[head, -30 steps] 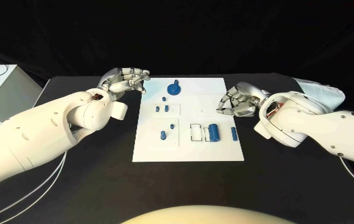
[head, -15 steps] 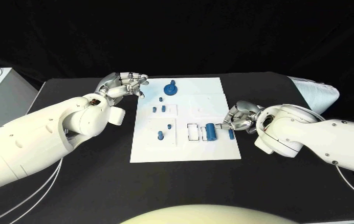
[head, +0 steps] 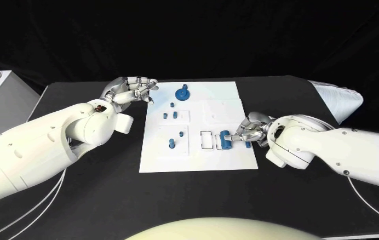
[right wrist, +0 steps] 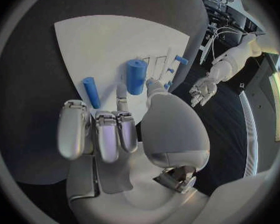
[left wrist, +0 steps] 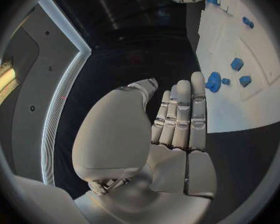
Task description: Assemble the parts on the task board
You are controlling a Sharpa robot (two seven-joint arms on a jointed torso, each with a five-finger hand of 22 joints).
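Blue parts sit spread over the white task board (head: 229, 100), which lies flat on the black worktop (head: 308, 196) between the two hands. The right hand (head: 251, 129) is low over the board's near right area, fingers curled downward, with the thick blue cylinder (head: 225, 140) just ahead of its fingertips; the right wrist view shows the thumb tip reaching to the cylinder's lower end, though whether it actually grips the piece cannot be told. A slim blue peg (right wrist: 90, 91) lies flat on the board just beside the fingers of that hand, apart from the cylinder. The left hand (head: 130, 90) hovers beside the board's far left edge, holding nothing, its fingers lying side by side and nearly straight in the left wrist view. Just past its fingertips stands the round blue knob (head: 183, 93), with two small blue blocks (head: 172, 115) a little farther on.
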